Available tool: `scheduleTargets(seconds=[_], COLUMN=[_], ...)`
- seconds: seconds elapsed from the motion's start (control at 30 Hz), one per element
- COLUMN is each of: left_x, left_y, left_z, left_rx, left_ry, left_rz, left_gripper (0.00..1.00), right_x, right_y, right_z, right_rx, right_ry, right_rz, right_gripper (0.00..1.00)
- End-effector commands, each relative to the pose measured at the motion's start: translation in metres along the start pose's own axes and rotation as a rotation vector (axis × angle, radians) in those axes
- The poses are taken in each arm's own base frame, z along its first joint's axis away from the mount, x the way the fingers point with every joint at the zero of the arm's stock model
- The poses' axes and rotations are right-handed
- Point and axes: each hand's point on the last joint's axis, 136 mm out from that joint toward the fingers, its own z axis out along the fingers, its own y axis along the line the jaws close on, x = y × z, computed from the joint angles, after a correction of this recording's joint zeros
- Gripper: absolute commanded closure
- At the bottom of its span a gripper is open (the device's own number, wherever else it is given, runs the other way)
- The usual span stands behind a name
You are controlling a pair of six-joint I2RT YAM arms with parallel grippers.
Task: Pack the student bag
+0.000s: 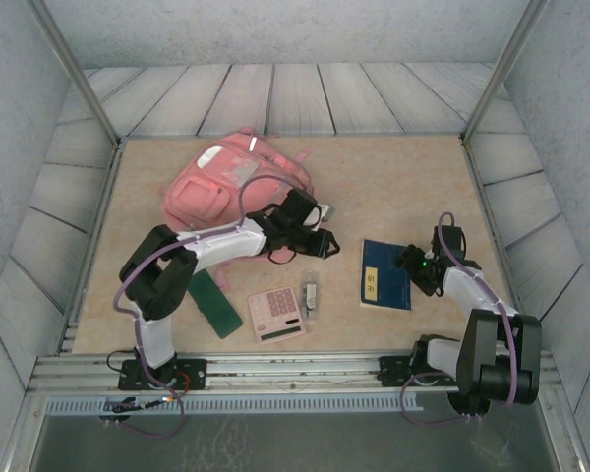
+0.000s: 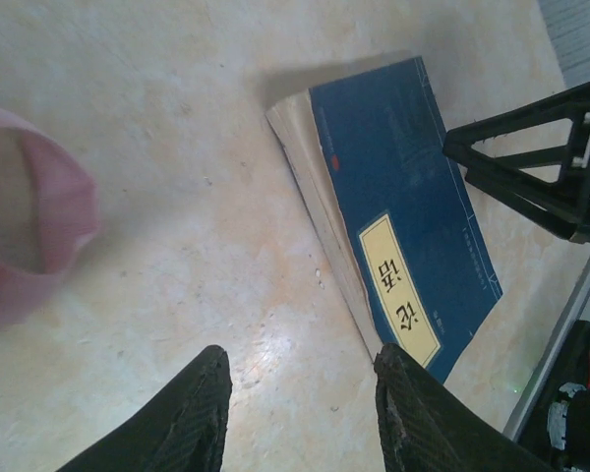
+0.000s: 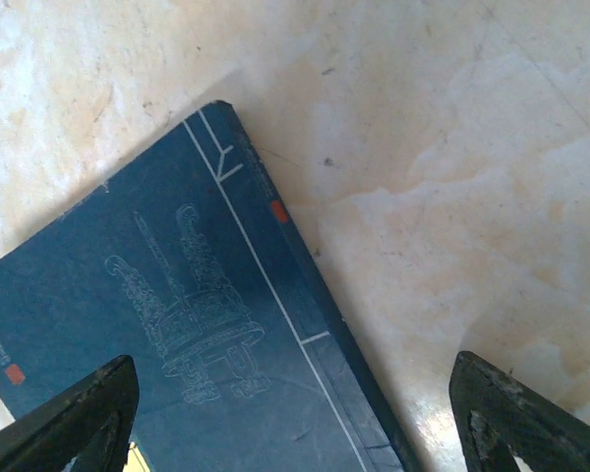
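The student bag (image 1: 221, 187) lay at upper left of the frame. At centre, the left gripper (image 1: 320, 242) stood with jaws apart, empty. At right, the right gripper (image 1: 411, 262) was spread wide over the blue book's (image 1: 383, 277) edge.

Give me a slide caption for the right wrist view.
Right fingers spread open over the blue book's corner on the pale table.

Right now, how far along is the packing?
Done: nothing visibly packed; book, calculator and green item lie outside the bag. In hand: right fingers open over the book's edge; left fingers open, empty. To do: pack every item.
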Motion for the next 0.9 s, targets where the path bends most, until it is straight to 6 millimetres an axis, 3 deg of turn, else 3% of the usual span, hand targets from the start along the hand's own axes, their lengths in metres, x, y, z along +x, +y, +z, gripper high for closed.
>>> scheduleTargets(seconds=[0.0,0.37,0.53,0.87], left_x=[-0.002,0.013,0.011,0.017], left_y=[-0.012,-0.02,-0.022,0.001], left_z=[0.016,0.065,0.073,0.097], left_rx=[0.01,0.087,0.088,0.019], left_ry=[0.013,0.104,0.133,0.17], left_rz=[0.004,0.051,0.079,0.03], left_gripper=[0.59,0.67,0.67,0.73], right_x=[0.048,0.06,0.059,0.071], right_y=[-0.037,-0.022,-0.015,0.005], right_z=[0.004,0.019,0.018,0.016], right_rx=[0.133,0.07,0.076,-0.048], right_ry=[0.18,0.249,0.265,0.335], right_rz=[0.01,-0.04,-0.095,-0.103], right_gripper=[0.23,0.38,0.38,0.36])
